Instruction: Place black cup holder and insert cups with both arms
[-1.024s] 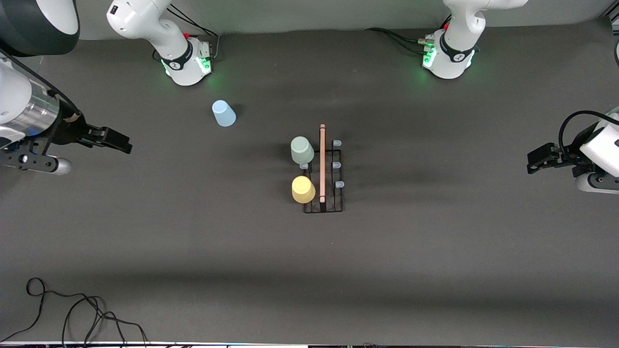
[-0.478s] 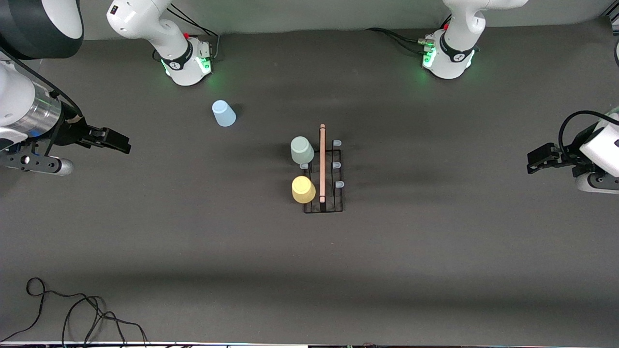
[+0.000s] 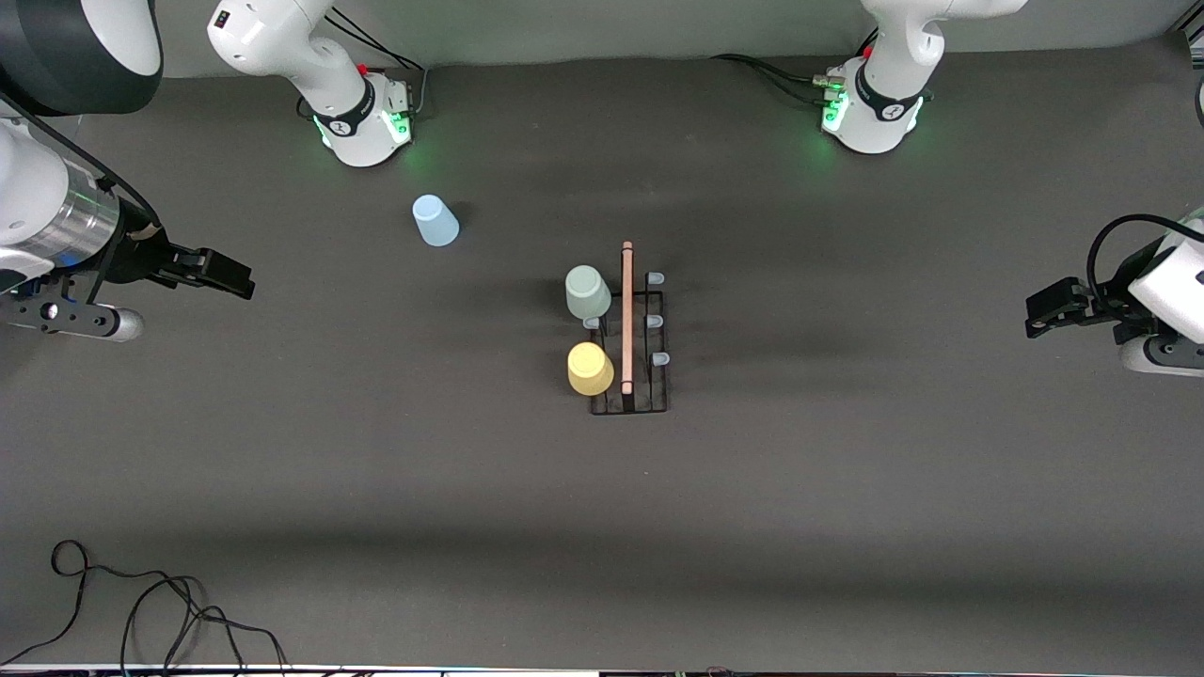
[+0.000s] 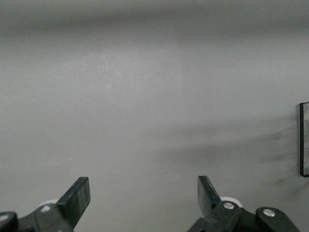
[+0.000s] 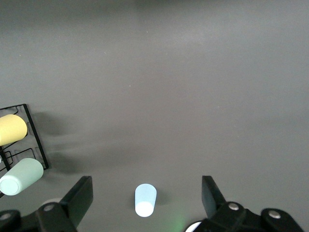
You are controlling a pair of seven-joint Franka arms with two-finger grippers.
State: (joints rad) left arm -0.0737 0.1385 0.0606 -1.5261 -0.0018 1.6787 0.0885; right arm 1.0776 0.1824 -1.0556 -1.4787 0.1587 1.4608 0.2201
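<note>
The black cup holder (image 3: 649, 395) stands mid-table, its wooden rod handle (image 3: 627, 320) on top. The grey-green cup (image 3: 588, 291) and the yellow cup (image 3: 590, 368) sit on prongs on its right-arm side; both show in the right wrist view (image 5: 21, 176) (image 5: 12, 128). The light blue cup (image 3: 435, 220) stands upside down on the table, farther from the front camera, near the right arm's base. My right gripper (image 3: 224, 273) is open and empty, high over the right arm's end; its wrist view (image 5: 146, 183) shows the blue cup (image 5: 145, 200) far below. My left gripper (image 3: 1046, 310) (image 4: 143, 192) waits open and empty over the left arm's end.
Three capped prongs (image 3: 656, 321) on the holder's left-arm side are bare. A corner of the holder (image 4: 303, 140) shows in the left wrist view. A black cable (image 3: 141, 602) lies at the table's near edge toward the right arm's end. The arm bases (image 3: 362, 118) (image 3: 870, 113) stand along the far edge.
The right arm has shifted very slightly toward mid-table, its fingertips nearly still. The cups, the holder and the left arm have not moved.
</note>
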